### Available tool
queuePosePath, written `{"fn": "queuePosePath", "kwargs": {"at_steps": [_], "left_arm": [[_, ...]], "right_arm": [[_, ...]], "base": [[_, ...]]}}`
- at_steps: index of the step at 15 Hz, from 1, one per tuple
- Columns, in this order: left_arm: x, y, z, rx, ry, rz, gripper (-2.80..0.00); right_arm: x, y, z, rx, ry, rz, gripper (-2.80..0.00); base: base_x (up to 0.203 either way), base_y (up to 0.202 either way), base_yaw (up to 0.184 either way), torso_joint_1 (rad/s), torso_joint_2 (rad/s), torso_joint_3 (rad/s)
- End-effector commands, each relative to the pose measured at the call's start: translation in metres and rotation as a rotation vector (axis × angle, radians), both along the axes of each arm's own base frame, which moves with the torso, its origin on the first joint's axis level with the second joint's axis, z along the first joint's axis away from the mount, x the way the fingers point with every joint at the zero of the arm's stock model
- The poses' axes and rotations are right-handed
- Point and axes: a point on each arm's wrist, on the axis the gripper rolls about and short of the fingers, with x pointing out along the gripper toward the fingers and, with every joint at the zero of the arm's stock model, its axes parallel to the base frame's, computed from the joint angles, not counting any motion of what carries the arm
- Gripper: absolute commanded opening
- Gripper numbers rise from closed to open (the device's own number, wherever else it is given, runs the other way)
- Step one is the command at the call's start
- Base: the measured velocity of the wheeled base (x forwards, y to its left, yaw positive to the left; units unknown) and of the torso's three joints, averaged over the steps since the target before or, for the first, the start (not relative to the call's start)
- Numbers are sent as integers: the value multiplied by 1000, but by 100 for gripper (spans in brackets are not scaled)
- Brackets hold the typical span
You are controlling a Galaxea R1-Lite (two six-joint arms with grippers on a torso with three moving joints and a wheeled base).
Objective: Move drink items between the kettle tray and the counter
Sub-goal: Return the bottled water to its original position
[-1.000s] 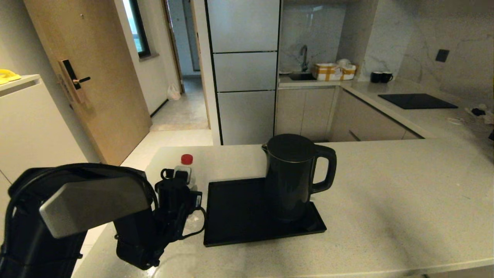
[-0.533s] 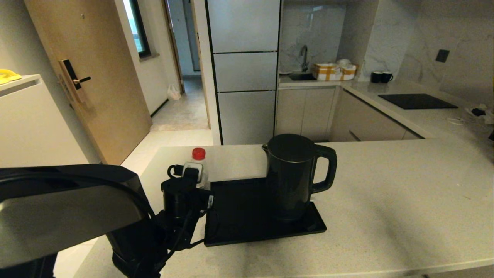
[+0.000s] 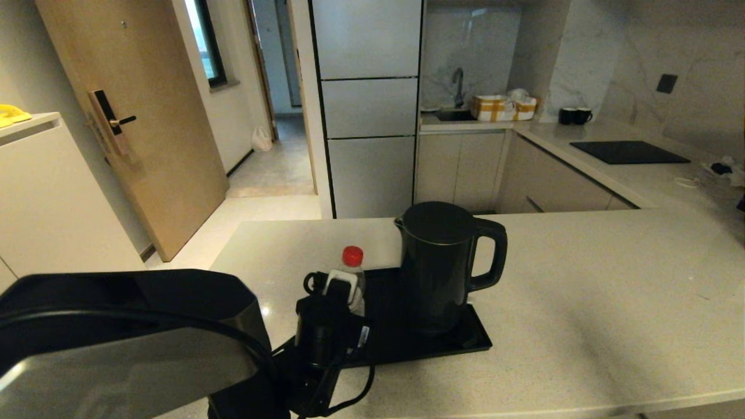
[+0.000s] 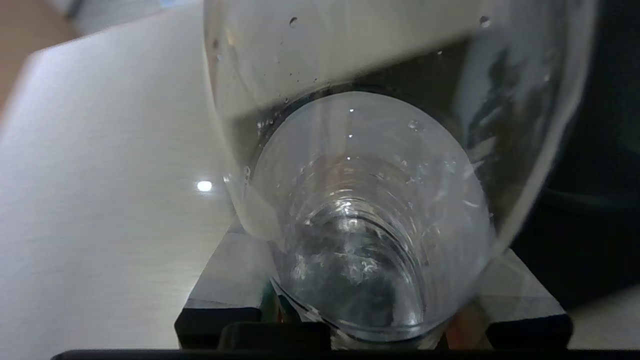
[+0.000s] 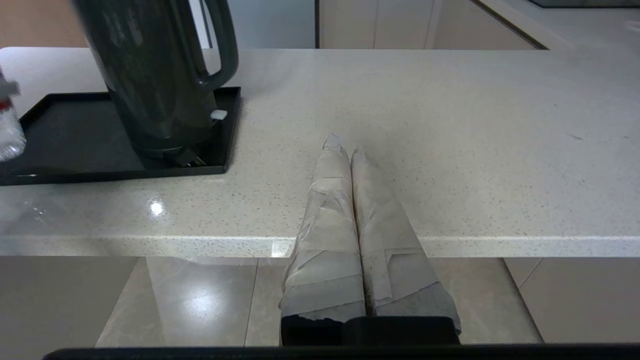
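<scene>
My left gripper (image 3: 343, 289) is shut on the clear water bottle (image 3: 351, 273) with the red cap, holding it upright over the left part of the glossy black kettle tray (image 3: 389, 340). In the left wrist view the bottle (image 4: 370, 200) fills most of the picture, so I cannot tell whether its base touches the tray. The tall dark kettle (image 3: 442, 267) stands on the tray's right part, its handle pointing right. Around them spreads the beige speckled counter (image 3: 582, 291). My right gripper (image 5: 342, 145) is shut on nothing and hovers at the counter's front edge, right of the kettle (image 5: 150, 75).
My left arm's bulk (image 3: 128, 349) covers the lower left of the head view. On the far grey worktop lie a black cooktop (image 3: 628, 152), two black mugs (image 3: 575, 116) and a yellow-striped box (image 3: 503, 107). The counter right of the tray is bare.
My left gripper has carried the bottle to the right, from the counter left of the tray to over the tray's left part. The kettle has not moved.
</scene>
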Motion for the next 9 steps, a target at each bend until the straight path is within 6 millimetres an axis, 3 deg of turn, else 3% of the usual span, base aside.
{"fn": "queuePosePath", "kwargs": {"at_steps": [1, 2, 3, 9], "left_arm": [[0, -3, -6, 6, 6, -4, -280], [2, -2, -14, 14, 21, 0, -60], [5, -1, -23, 23, 38, 7, 0], [9, -1, -28, 7, 43, 21, 0]], "right_arm": [[0, 0, 0, -1, 3, -1, -280], [0, 0, 0, 0, 3, 1, -280], [0, 0, 0, 0, 3, 1, -280], [0, 0, 0, -1, 3, -1, -280]], "base": [[0, 0, 0, 0, 0, 0], [0, 0, 0, 0, 0, 0], [0, 0, 0, 0, 0, 0], [0, 0, 0, 0, 0, 0]]}}
